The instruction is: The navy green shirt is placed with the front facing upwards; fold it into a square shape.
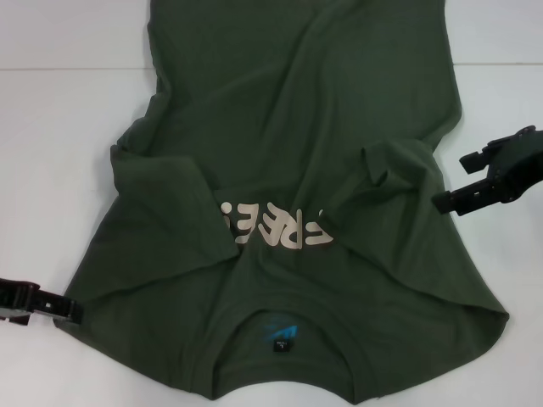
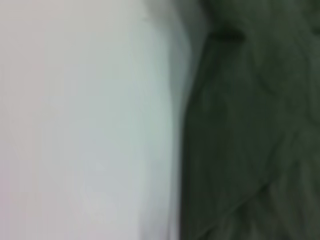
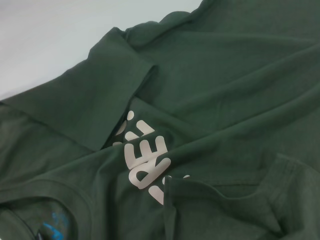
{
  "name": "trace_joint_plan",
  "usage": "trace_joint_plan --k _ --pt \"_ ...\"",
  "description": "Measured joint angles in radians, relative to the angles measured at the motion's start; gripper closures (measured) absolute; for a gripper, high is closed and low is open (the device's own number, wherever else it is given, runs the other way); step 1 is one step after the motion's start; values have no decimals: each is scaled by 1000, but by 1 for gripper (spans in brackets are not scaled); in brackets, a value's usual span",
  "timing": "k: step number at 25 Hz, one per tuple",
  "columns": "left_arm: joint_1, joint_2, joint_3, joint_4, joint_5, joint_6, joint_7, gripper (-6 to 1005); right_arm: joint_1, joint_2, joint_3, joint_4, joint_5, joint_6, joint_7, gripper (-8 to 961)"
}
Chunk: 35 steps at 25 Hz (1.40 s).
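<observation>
The navy green shirt [image 1: 297,127] lies front up on the white table, collar toward me. Its cream "FREE!" lettering [image 1: 276,225] reads upside down above the blue-black neck label [image 1: 280,335]. Both sleeves are turned inward over the chest, one on the left [image 1: 161,178] and one on the right [image 1: 399,165]. My left gripper [image 1: 59,307] sits low at the shirt's left shoulder edge, touching the cloth. My right gripper [image 1: 450,181] hovers open just off the shirt's right side, with nothing in it. The right wrist view shows the lettering [image 3: 147,160] and a folded sleeve [image 3: 107,95]. Blurred green shirt cloth [image 2: 250,125] and bare white table show in the left wrist view.
Bare white table [image 1: 59,127] extends on both sides of the shirt, with a faint seam line running across it at the back. The shirt's hem runs out of the head view at the far edge. The cloth is wrinkled across the chest.
</observation>
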<state>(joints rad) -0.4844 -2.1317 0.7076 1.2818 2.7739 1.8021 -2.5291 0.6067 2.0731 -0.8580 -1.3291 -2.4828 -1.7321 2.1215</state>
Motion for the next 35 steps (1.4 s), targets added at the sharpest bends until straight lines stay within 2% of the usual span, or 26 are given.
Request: trace_joint_plan --k 3,7,16,35 --pt "-5 -18 5 7 26 -20 -7 82 3 0 -19 1 -10 15 0 47" --pt "-9 -28 10 1 29 -42 -18 82 15 6 -28 1 -36 23 -2 46" --pt "-16 -29 15 -33 30 -70 -29 83 31 9 -35 27 -41 39 -3 46" --pt "-23 -31 56 -74 33 -117 -44 83 36 -2 -35 64 -41 60 -6 46"
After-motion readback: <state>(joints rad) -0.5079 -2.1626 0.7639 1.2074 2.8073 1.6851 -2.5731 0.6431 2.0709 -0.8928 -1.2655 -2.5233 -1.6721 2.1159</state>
